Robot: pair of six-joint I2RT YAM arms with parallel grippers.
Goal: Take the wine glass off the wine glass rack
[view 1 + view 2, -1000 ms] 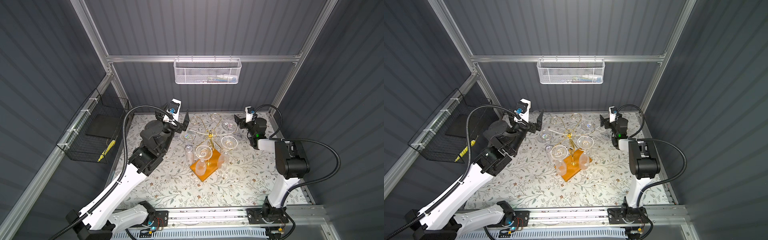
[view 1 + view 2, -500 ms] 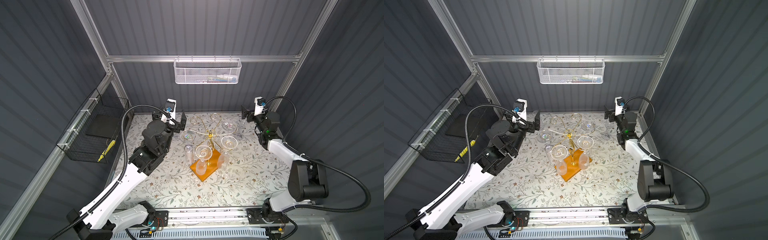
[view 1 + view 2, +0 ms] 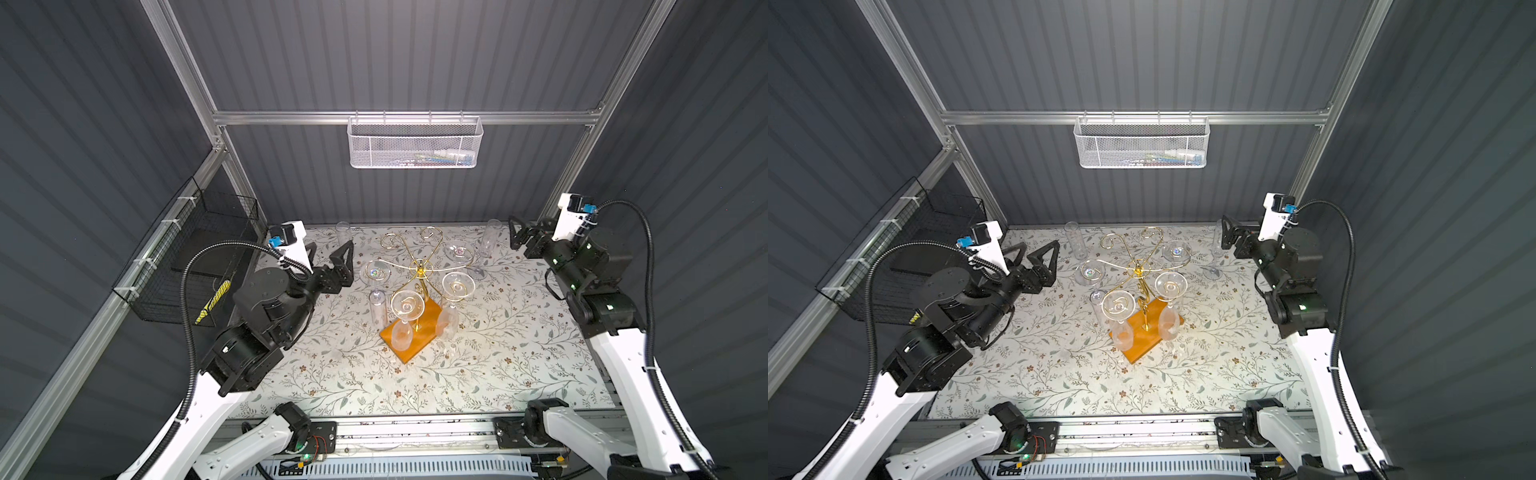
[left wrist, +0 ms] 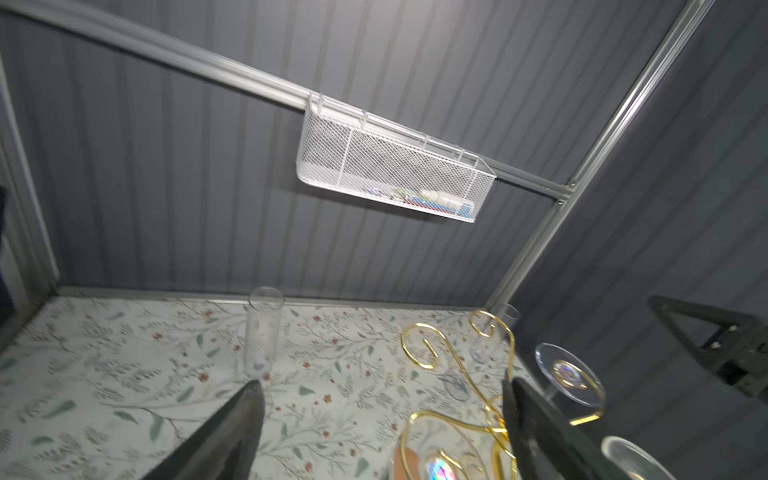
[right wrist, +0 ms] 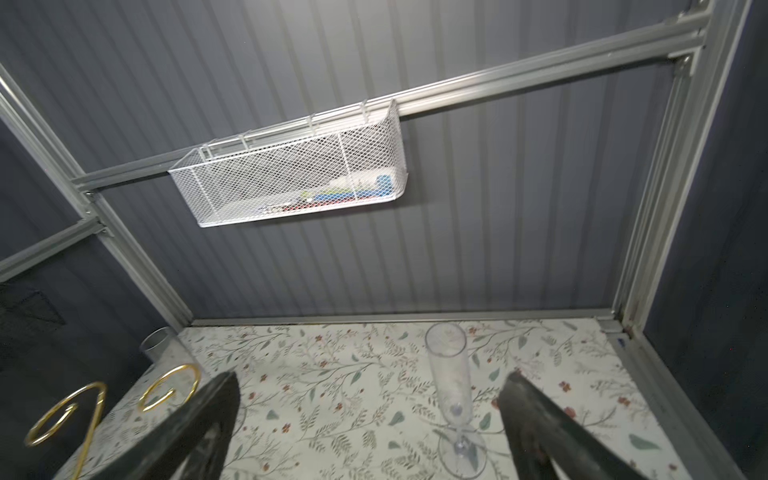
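Observation:
The wine glass rack is a gold wire stand on an orange-brown base, mid-table. Several clear wine glasses hang upside down from its scroll arms, among them one on the left arm and one in front. My left gripper is open and empty, left of the rack and apart from it. In the left wrist view the gripper frames a gold scroll and a hanging glass foot. My right gripper is open and empty at the back right.
One clear flute stands on the floral cloth beside the right gripper, another at the back left. A white mesh basket hangs on the back wall. A black wire basket hangs on the left wall.
The left gripper has drawn back leftward from the rack. The right gripper has pulled away up and to the right, its arm swinging out toward the right wall. Both stayed open.

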